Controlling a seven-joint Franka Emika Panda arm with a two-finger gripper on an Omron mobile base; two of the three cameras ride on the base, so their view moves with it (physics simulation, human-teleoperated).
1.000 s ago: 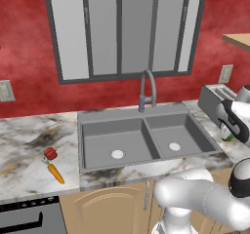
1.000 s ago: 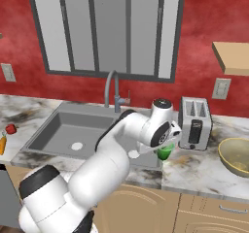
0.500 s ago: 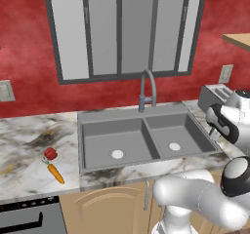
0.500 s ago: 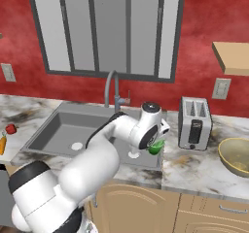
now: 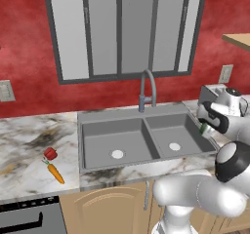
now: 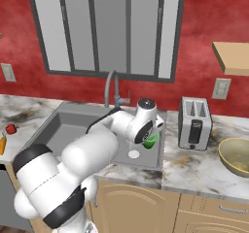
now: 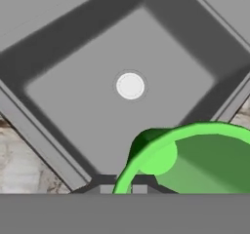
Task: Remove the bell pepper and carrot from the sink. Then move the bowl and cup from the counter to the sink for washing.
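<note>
Gripper [image 6: 151, 139] pinches the green cup [image 6: 150, 141] by its rim, held in the air over the right basin of the sink [image 6: 68, 130], the white drain [image 7: 130, 86] below and ahead of the fingers. Bell pepper [image 5: 50, 153] and carrot [image 5: 55, 173] lie on the counter [image 5: 24, 150] well off to the gripper's left, past the sink. Bowl [image 6: 235, 155] sits on the counter to its right, beyond the toaster [image 6: 194, 123].
</note>
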